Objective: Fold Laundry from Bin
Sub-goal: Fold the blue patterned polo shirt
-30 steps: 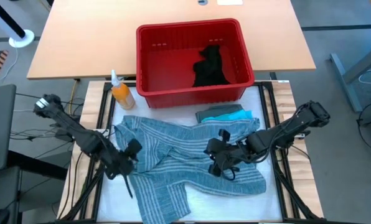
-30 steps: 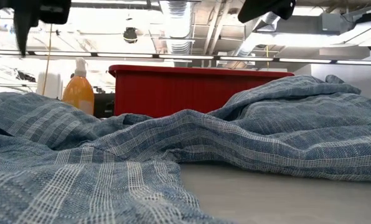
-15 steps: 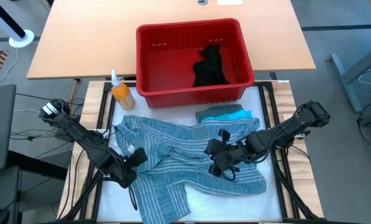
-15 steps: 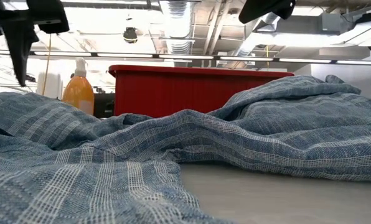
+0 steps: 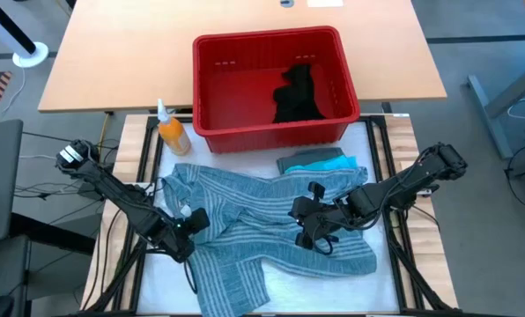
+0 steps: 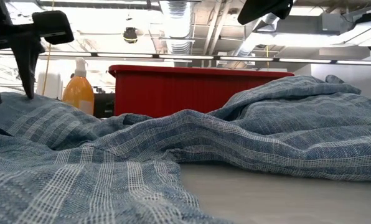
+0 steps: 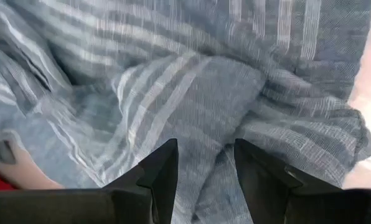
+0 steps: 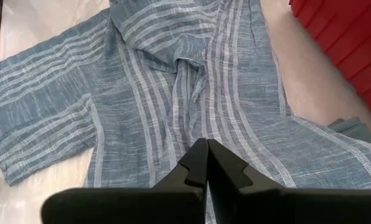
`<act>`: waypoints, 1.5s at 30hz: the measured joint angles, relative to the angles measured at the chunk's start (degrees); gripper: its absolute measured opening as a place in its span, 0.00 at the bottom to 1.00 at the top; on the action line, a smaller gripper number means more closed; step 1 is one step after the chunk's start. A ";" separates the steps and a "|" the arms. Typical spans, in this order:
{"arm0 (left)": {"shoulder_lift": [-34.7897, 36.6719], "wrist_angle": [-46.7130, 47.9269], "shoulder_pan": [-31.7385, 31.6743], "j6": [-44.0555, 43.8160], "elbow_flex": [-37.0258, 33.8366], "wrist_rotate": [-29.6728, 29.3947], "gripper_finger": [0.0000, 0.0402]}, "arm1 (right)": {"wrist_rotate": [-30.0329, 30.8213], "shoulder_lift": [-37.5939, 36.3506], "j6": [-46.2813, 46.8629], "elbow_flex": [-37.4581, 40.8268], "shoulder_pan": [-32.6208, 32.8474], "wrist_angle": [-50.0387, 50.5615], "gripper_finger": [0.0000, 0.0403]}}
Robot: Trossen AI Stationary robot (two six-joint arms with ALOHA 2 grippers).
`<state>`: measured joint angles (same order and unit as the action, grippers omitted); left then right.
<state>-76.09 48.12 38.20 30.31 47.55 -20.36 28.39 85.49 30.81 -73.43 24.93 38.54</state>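
Striped shirt (image 5: 262, 233) spread on table in front of the bin (image 5: 274, 86). Left gripper (image 7: 204, 165), jaws parted, empty, over its left edge. Right gripper (image 8: 206, 163) pinched shut above shirt's right side. Only high view shows black garment (image 5: 298, 95) inside bin.

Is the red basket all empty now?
No, the red basket is not empty: from above, a black garment lies crumpled inside it near the right wall.

left tool (image 5: 185, 231) lowered onto striped shirt (image 5: 245, 220)
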 joint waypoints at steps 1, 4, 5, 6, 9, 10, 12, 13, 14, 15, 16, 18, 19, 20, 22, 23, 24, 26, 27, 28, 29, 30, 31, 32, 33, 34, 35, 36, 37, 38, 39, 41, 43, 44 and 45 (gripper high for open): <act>0.00 -0.40 0.04 0.60 0.00 0.03 0.36 | 0.01 0.00 0.00 0.00 0.00 0.00 0.08; 0.00 -1.79 0.04 1.78 0.00 0.10 0.36 | 0.09 0.00 -0.63 0.00 0.00 -0.09 0.08; 0.00 -2.35 0.04 1.83 0.00 0.12 0.36 | 0.16 0.02 -0.75 0.00 0.00 -0.20 0.08; 0.00 -2.88 0.02 1.80 0.00 0.19 0.36 | 0.17 0.02 -0.85 0.00 0.00 -0.22 0.08; 0.00 -5.14 0.00 1.61 0.00 0.06 0.36 | 0.18 0.02 -0.87 0.00 0.00 -0.22 0.08; 0.00 -5.69 -0.03 1.74 0.00 -0.05 0.35 | 0.18 0.02 -0.85 0.00 0.00 -0.20 0.08; -0.37 -5.87 -0.26 2.12 0.03 -0.05 0.33 | 0.18 0.02 -0.85 0.00 0.00 -0.22 0.08; -0.79 -5.47 -0.40 2.12 0.04 -0.13 0.32 | 0.18 0.02 -0.86 0.00 0.00 -0.22 0.08; -1.08 -4.90 -0.45 1.96 0.02 0.00 0.31 | 0.18 0.02 -0.85 0.00 0.00 -0.22 0.08; -1.30 -4.55 -0.47 1.49 0.02 0.22 0.30 | 0.18 0.02 -0.85 0.00 0.00 -0.22 0.08; -1.52 -4.86 -0.54 1.26 0.02 0.48 0.29 | 0.18 0.02 -0.85 0.00 0.00 -0.22 0.08; -2.00 -5.27 -0.57 1.06 0.02 0.88 0.28 | 0.18 0.02 -0.85 0.00 0.00 -0.33 0.08; -2.05 -5.04 -0.57 1.00 0.02 1.16 0.28 | 0.18 0.02 -0.85 0.00 0.00 -0.51 0.08; -1.98 -5.00 -0.57 1.00 0.04 0.99 0.28 | 0.18 0.02 -0.85 -0.01 0.00 -0.63 0.08; -1.95 -4.79 -0.25 0.96 0.90 -0.44 0.27 | 0.18 0.02 -0.85 -0.02 0.00 -0.61 0.08; -1.97 -4.57 0.25 0.70 1.73 -1.91 0.27 | 0.18 0.02 -0.85 -0.02 0.00 -0.59 0.08; -1.97 -4.29 0.92 0.61 2.91 -3.46 0.27 | 0.18 0.02 -0.84 -0.02 0.02 -0.59 0.08; -1.92 -4.19 2.37 1.08 6.02 -4.92 0.27 | 0.18 0.02 -0.85 -0.02 0.07 -0.64 0.08; -1.90 -4.14 2.97 1.56 7.18 -4.47 0.27 | 0.18 0.04 -0.83 -0.02 0.07 -0.70 0.08; -1.90 -3.78 3.44 2.04 8.08 -3.29 0.28 | 0.18 0.02 -0.83 -0.02 0.07 -0.78 0.08; -1.89 -3.57 3.73 2.34 8.49 -1.85 0.28 | 0.18 0.02 -0.83 -0.02 0.07 -0.87 0.08; -1.90 -3.06 3.88 2.51 8.74 -0.54 0.29 | 0.17 0.04 -0.83 -0.02 0.07 -0.87 0.08; -1.90 -2.32 3.92 2.42 8.75 0.62 0.30 | 0.18 0.02 -0.83 -0.02 0.07 -0.87 0.08; -1.90 -1.42 3.93 1.77 8.56 1.48 0.32 | 0.18 0.03 -0.83 -0.02 0.07 -0.87 0.08; -1.90 -0.77 3.91 0.96 8.13 2.35 0.34 | 0.17 0.03 -0.83 -0.02 0.07 -0.87 0.08; -1.90 -0.33 3.85 0.37 7.45 2.96 0.36 | 0.18 0.03 -0.83 -0.02 0.07 -0.87 0.08; -1.92 0.17 3.73 0.07 6.96 3.48 0.39 | 0.18 0.04 -0.83 -0.02 0.07 -0.87 0.08; -1.93 0.02 3.69 0.07 6.34 3.65 0.42 | 0.18 0.04 -0.83 -0.02 0.05 -0.89 0.08; -1.93 -0.26 3.67 0.21 5.81 3.63 0.44 | 0.18 0.04 -0.83 -0.02 0.07 -0.90 0.08; -1.92 -0.53 3.67 0.43 5.34 3.62 0.47 | 0.18 0.04 -0.83 -0.02 0.07 -0.90 0.08; -1.92 -0.64 3.67 0.50 4.89 3.61 0.50 | 0.17 0.04 -0.83 -0.02 0.07 -0.89 0.08; -1.92 -1.09 3.65 0.82 4.14 3.61 0.55 | 0.18 0.04 -0.83 -0.02 0.07 -0.90 0.08; -1.92 -1.64 3.65 2.36 3.34 3.57 0.59 | 0.18 0.04 -0.81 -0.02 0.07 -1.01 0.08; -1.92 -1.53 3.57 2.96 2.92 3.31 0.60 | 0.18 0.04 -0.82 -0.02 0.07 -1.10 0.08; -1.92 -1.51 3.34 3.08 2.58 3.13 0.61 | 0.18 0.04 -0.81 -0.02 0.07 -1.17 0.08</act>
<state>-78.02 46.61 41.53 33.39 50.13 -17.23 28.58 85.54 30.00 -73.45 24.99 37.38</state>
